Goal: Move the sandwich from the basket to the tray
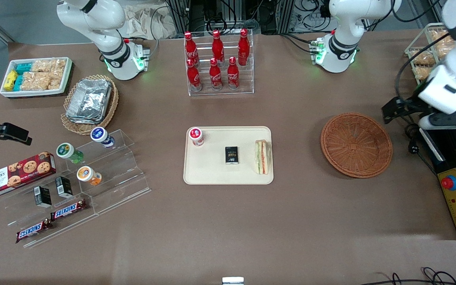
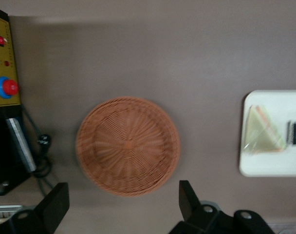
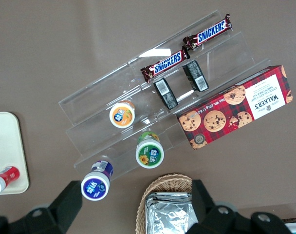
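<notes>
White arm, black pincer [image 2: 123, 207], green lights

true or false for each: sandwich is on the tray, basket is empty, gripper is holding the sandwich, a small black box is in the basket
1. The sandwich lies on the tray. True.
2. The basket has nothing in it. True.
3. The gripper holds the sandwich. False: it is open and empty, above the table beside the basket.
4. A small black box sits in the basket. False: it is on the tray, between the sandwich and a red-capped bottle.

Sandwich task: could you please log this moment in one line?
sandwich: on tray | basket: empty | gripper: open, above basket
</notes>
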Tool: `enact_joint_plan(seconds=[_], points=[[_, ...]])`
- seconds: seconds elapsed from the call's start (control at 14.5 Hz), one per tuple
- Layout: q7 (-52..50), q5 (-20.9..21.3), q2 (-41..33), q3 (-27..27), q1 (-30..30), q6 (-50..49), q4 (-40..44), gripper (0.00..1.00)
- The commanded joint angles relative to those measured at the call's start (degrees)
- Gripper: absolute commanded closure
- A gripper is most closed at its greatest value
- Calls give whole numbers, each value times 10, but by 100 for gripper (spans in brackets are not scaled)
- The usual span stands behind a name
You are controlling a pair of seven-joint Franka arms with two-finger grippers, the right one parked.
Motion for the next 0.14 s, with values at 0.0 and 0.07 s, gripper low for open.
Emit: enact_joint_plan(seconds=[0.0,0.07], points=[[46,-1,-7,17,-7,-36,12,0],[45,3,-7,17,-7,-36,13,0]])
